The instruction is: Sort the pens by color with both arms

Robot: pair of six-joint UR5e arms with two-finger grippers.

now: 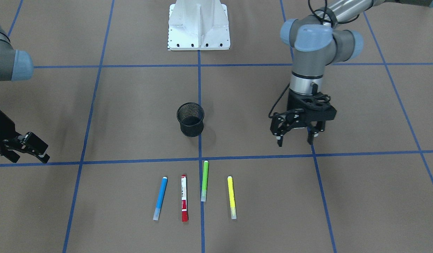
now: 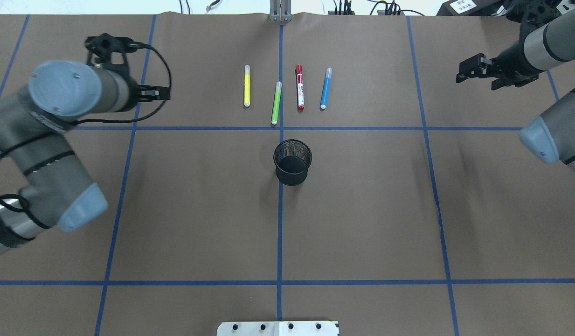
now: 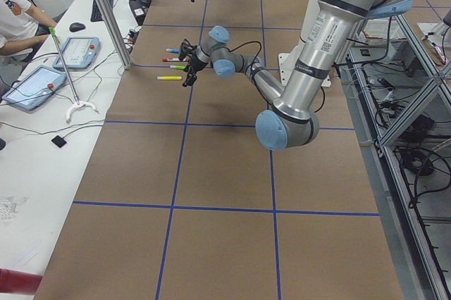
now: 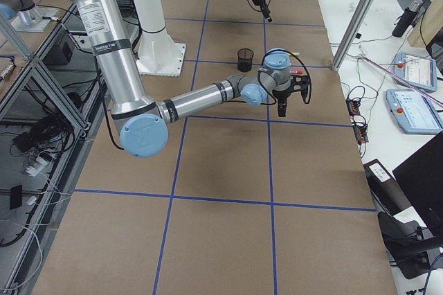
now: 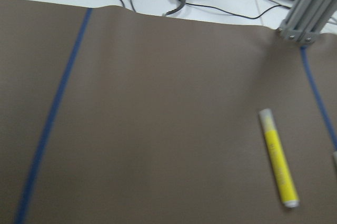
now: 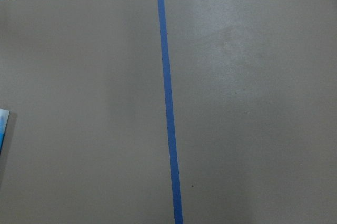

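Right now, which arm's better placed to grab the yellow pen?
Left. The yellow pen lies at the row's end on the robot's left, nearest the open left gripper, and shows in the left wrist view. The right gripper sits beyond the blue pen.

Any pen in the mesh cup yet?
No. The blue pen, red-capped pen, green pen and yellow pen all lie on the table beyond the black mesh cup.

Light: bright, even, from overhead.
Shadows: soft, faint beside the mesh cup (image 1: 190,119).
Blur: left wrist view soft, yellow pen (image 5: 278,165) fuzzy-edged.
Glare: pale sheen on table cover (image 6: 237,40), right wrist view.
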